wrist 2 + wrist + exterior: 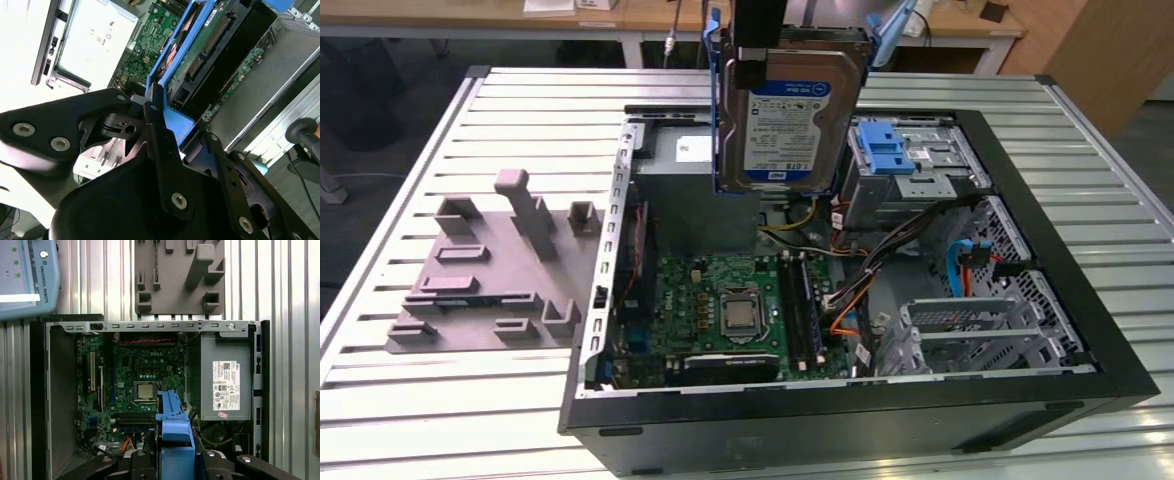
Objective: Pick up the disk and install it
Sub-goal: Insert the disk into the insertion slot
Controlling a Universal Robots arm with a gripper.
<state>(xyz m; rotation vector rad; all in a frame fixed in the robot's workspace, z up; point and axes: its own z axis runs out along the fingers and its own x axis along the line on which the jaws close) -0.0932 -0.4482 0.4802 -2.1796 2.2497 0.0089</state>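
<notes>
The disk (pixel 790 120), a silver hard drive with a blue-and-white label, hangs upright on edge above the open computer case (pixel 1041 250). A blue bracket (pixel 716 110) frames it. My gripper (pixel 781 50) is shut on its upper end, from above. In the exterior view the disk hovers between the grey power supply box (pixel 687 195) and the silver drive cage (pixel 907 160) with its blue latch. The second wrist view shows my gripper (pixel 175 122) clamped on the blue bracket (pixel 172 120), with the disk's green circuit side (pixel 200 47) beyond. The bracket (pixel 172 427) also shows in the first wrist view.
Inside the case lie the green motherboard (pixel 734 310), loose cables (pixel 907 250) and metal bays (pixel 974 325). A grey fixture plate (pixel 494 270) with upright pegs rests on the slatted table (pixel 454 420) at the exterior view's left. A teach pendant (pixel 25 277) sits beside the case.
</notes>
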